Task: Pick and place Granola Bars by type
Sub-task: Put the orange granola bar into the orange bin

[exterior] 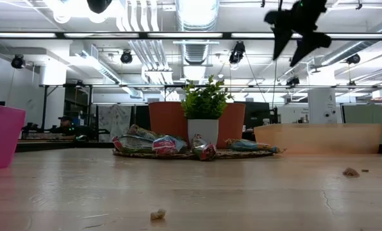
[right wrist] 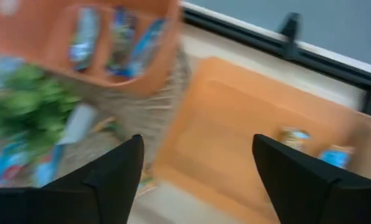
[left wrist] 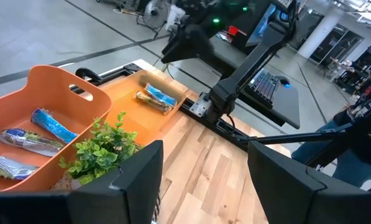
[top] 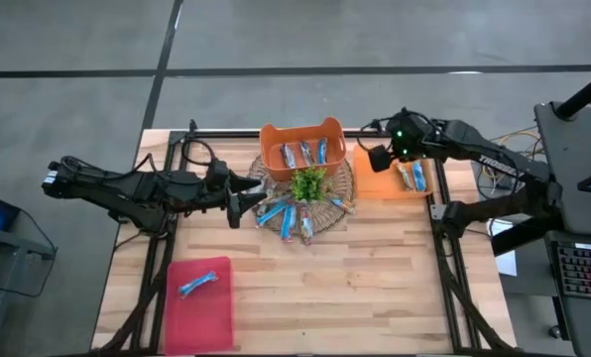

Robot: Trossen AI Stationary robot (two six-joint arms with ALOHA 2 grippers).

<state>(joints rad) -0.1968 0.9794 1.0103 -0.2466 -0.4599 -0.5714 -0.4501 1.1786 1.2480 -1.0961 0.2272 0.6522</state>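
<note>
- Crumbs (exterior: 157,215) lie closest to the low camera, on the pale wood table (top: 375,268), whose planks run side to side inside a black frame.
- Beyond the table, the low view shows an open office: white ducts and strip lights on the ceiling, desks, and a person seated far off at the left.
- Left arm reaches in from the left edge; its gripper (top: 238,203) hangs with fingers apart and empty, just beside the wicker mat (top: 345,178).
- Right gripper (top: 378,159) hovers above the near edge of the orange tray (top: 380,185), fingers spread wide, holding nothing.
- Orange tub (top: 302,146) stands at the back of the mat, with three bars lying side by side in it (top: 305,153), blue and silvery.
- Pink bin (top: 200,302) sits at the front left; one blue bar (top: 198,285) lies in it.
- Plant (top: 309,183), green and leafy in a white pot, stands mid-mat.
- Loose bars (top: 284,217) are heaped on the mat's front edge, shiny wrappers in blue, white and reddish-brown, crinkled at the ends.
- Two bars (top: 412,176) rest in the tray, one blue, one tan; they lie close together.
- Print on the wrappers is too small to read.
</note>
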